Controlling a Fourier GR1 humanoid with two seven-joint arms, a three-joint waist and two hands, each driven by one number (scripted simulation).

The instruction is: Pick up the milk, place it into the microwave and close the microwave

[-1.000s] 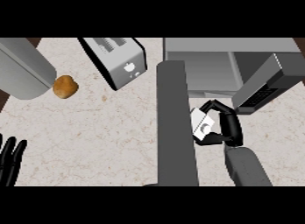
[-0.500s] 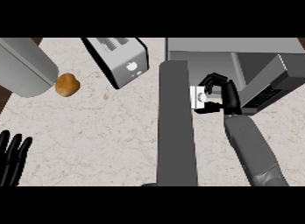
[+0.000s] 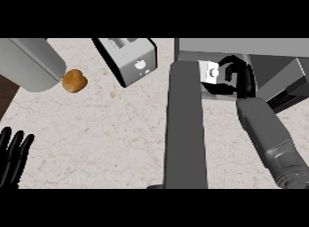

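Raised since the earlier frame, the milk (image 3: 211, 73) is sitting higher, while the left hand (image 3: 6, 157) is resting open at lower left, the toaster (image 3: 128, 60) is standing at upper centre, and the right hand (image 3: 242, 82), fingers curled, is gripping the milk at the microwave (image 3: 275, 46) mouth, upper right.

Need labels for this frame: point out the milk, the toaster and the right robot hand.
milk (image 3: 210, 73), head view, white front face.
toaster (image 3: 134, 62), head view, pale side panel.
right robot hand (image 3: 244, 80), head view, black back of hand.
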